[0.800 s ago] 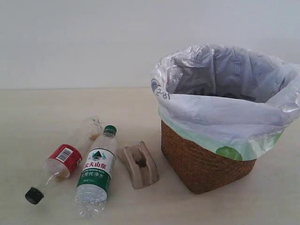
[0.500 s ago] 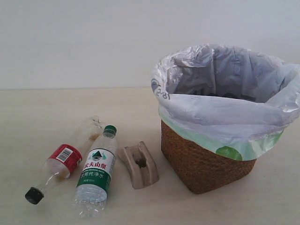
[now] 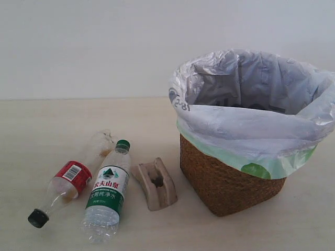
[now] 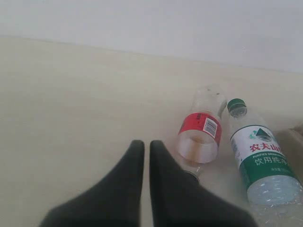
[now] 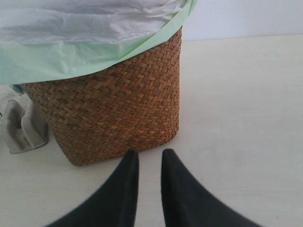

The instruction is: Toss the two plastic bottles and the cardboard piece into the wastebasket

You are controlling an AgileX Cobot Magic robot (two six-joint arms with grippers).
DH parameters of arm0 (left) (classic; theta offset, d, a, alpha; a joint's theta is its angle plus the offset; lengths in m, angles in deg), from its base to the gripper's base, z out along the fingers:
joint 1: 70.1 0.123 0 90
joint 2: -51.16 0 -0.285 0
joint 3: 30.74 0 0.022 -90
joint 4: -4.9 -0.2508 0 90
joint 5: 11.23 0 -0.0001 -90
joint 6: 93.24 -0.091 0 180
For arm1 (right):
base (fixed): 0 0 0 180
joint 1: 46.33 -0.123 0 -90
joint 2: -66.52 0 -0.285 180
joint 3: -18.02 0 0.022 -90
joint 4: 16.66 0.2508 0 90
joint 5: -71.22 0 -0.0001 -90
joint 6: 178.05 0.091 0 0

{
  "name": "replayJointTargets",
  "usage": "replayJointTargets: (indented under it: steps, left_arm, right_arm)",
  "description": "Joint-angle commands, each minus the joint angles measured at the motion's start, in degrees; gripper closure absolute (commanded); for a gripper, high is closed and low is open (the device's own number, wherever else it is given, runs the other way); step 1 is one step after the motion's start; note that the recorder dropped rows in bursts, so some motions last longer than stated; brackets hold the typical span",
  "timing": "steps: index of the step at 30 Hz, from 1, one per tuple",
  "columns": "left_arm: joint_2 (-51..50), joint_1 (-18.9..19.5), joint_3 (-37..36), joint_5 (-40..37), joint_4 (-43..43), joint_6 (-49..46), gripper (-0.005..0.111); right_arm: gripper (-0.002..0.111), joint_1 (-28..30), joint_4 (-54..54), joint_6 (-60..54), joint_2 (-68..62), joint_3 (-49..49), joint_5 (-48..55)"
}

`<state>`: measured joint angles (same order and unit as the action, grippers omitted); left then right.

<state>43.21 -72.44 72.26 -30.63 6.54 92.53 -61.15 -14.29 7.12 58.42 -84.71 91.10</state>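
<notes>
Two plastic bottles lie side by side on the table. The red-label bottle [image 3: 70,178] [image 4: 201,130] points its black cap toward the front, and the green-label bottle [image 3: 109,188] [image 4: 260,156] points its green cap toward the back. The tan cardboard piece [image 3: 156,183] lies between them and the wicker wastebasket [image 3: 225,183] [image 5: 109,109]. Neither gripper shows in the exterior view. My left gripper [image 4: 147,143] is shut and empty, held well above the table, short of the bottles. My right gripper [image 5: 150,152] hovers before the basket's base, its fingers a narrow gap apart with nothing between them.
A crinkled white-and-green bag [image 3: 246,125] lines the basket and folds over its rim. A pale wall [image 3: 104,47] stands behind the light table [image 3: 42,125]. In the right wrist view a greyish piece [image 5: 21,125] shows beside the basket.
</notes>
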Motion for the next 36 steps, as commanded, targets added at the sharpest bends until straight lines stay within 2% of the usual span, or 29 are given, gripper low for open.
replayJointTargets:
  steps: [1,5,7,8,10,16,18,19,24,36]
  left_arm:
    - [0.2,0.1,-0.2,0.0,0.5,-0.3,0.103]
    - [0.2,0.1,-0.2,0.0,2.9,2.0,0.103]
    - [0.2,0.1,-0.2,0.0,8.4,7.4,0.103]
    - [0.2,0.1,-0.2,0.0,14.9,11.4,0.103]
    - [0.2,0.1,-0.2,-0.1,22.1,12.2,0.103]
    - [0.2,0.1,-0.2,5.3,25.5,12.8,0.103]
    - [0.2,0.1,-0.2,5.8,37.3,12.9,0.103]
    - [0.2,0.1,-0.2,6.5,40.2,12.6,0.103]
    - [0.2,0.1,-0.2,14.5,40.6,12.6,0.103]
    - [0.2,0.1,-0.2,15.1,41.4,12.7,0.103]
  right_arm:
    - [0.095,-0.1,0.0,0.1,0.3,0.0,-0.2]
    - [0.095,-0.1,0.0,0.1,0.3,0.0,-0.2]
    - [0.095,-0.1,0.0,0.1,0.3,0.0,-0.2]
    - [0.095,-0.1,0.0,0.1,0.3,0.0,-0.2]
    - [0.095,-0.1,0.0,0.1,0.3,0.0,-0.2]
    - [0.095,-0.1,0.0,0.1,0.3,0.0,-0.2]
    - [0.095,-0.1,0.0,0.1,0.3,0.0,-0.2]
    - [0.095,-0.1,0.0,0.1,0.3,0.0,-0.2]
    - [0.095,-0.1,0.0,0.1,0.3,0.0,-0.2]
    - [0.095,-0.1,0.0,0.1,0.3,0.0,-0.2]
